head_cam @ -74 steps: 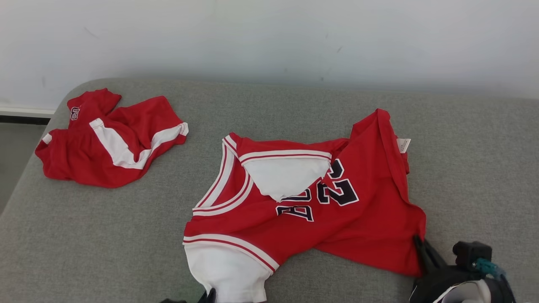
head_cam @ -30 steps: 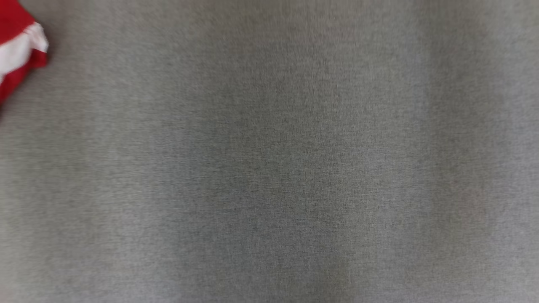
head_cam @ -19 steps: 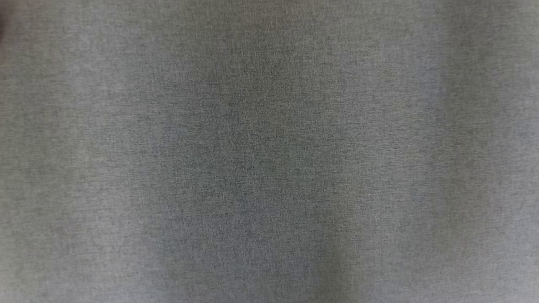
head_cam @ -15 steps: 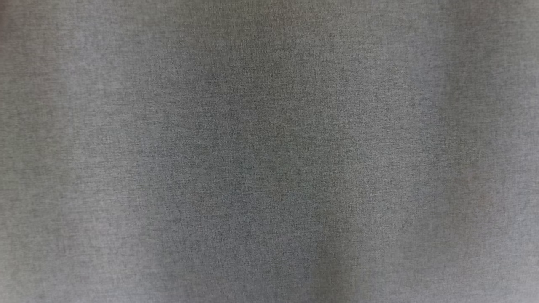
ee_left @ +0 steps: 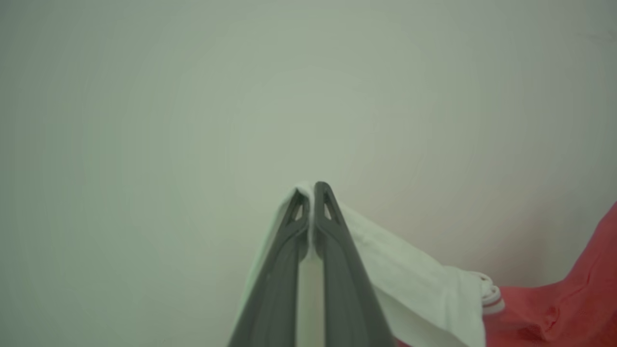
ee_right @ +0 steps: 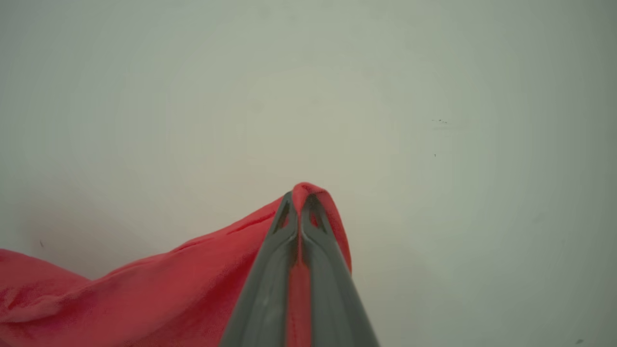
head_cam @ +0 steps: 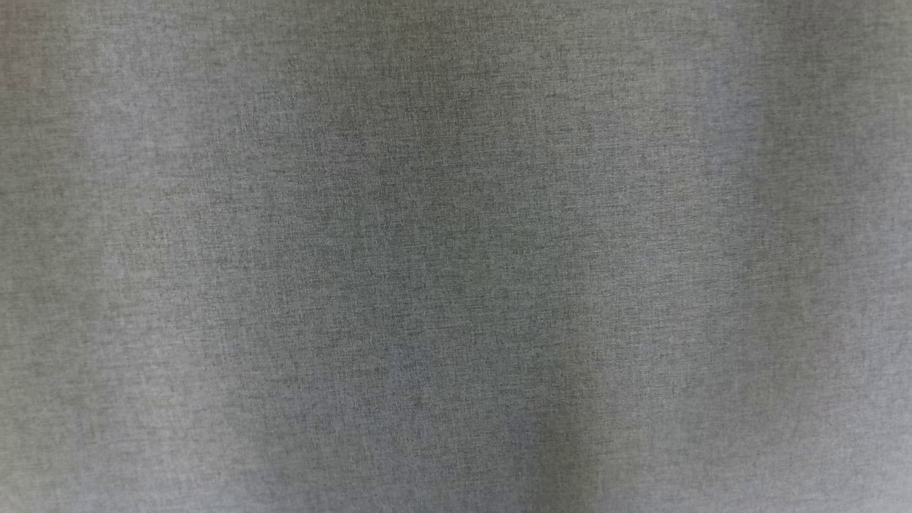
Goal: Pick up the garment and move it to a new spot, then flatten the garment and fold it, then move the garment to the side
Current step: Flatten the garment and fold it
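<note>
Looking down, the head sees the grey surface (head_cam: 456,256). The red and white garment (ee_right: 144,289) hangs between both arms, soft, light and floppy, so corners are good to hold. The left gripper (ee_left: 312,193) pinches its white edge tight; the right gripper (ee_right: 300,195) pinches a red fold.

The left gripper (ee_left: 312,188) is showing two long, matte dark-grey fingers (ee_left: 277,289), each narrowing to a rounded tip with a small triangular cut-out just below it (like a little window in the plastic). The right gripper (ee_right: 300,197) is wearing the same grey, the same slim taper and cut-outs, its surfaces looking smooth
</note>
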Motion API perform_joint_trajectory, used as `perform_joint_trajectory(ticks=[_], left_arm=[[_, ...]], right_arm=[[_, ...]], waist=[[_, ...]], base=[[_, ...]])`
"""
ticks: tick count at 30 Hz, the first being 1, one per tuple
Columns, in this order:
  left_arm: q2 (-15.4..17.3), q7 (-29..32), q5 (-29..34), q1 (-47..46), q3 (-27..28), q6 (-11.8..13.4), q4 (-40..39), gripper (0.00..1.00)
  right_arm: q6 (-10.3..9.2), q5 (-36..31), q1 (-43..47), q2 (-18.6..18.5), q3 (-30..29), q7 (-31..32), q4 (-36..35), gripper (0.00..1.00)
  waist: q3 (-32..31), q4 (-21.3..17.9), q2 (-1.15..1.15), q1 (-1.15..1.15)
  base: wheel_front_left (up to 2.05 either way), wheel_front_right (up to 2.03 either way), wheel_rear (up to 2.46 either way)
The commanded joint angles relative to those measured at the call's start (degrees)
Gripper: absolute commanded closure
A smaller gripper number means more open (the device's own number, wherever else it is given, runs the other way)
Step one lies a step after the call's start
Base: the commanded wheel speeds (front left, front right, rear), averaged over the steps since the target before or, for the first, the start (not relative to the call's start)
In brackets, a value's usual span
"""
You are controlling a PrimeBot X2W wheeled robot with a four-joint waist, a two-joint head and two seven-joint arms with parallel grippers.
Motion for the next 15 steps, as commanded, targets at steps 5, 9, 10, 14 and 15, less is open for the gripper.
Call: perform_joint_trajectory(ticks=[5, 9, 10, 14, 15], left_arm=[[-0.34, -1.61, -1.28, -0.85, -1.27, 0.14, 1.39, 1.0], [-0.37, -3.6, -2.3, 1.03, -1.85, 0.14, 1.86, 1.0], [-0.52, -4.11, -2.26, 2.03, -2.63, 0.14, 1.32, 1.0], [0.92, -6.08, -3.63, 8.28, -5.52, 0.15, -1.74, 1.0], [1.29, -6.58, -4.39, 10.04, -5.66, 0.15, -2.73, 1.0]], right_arm=[[-0.16, 0.65, -0.39, 0.8, 1.44, -1.55, 1.39, 1.0], [-0.16, 1.78, 1.54, 0.84, 2.33, -3.05, 0.98, 1.0], [-0.16, 1.92, 2.42, 0.75, 3.05, -3.3, 0.45, 1.0], [-0.16, 4.0, 8.23, -0.48, 5.53, -4.89, -2.44, 1.0], [-0.16, 4.86, 9.56, -0.74, 5.8, -5.22, -3.38, 1.0]], waist=[[0.36, 0.32, -0.01, 0.0], [-0.04, 0.7, -0.01, 0.0], [-0.31, 0.82, -0.01, 0.0], [-2.56, 0.83, -0.01, 0.0], [-3.25, 0.77, -0.01, 0.0]], base=[[0.0, 0.0, 0.0], [0.0, 0.0, 0.0], [0.0, 0.0, 0.0], [0.0, 0.0, 0.0], [0.0, 0.0, 0.0]])
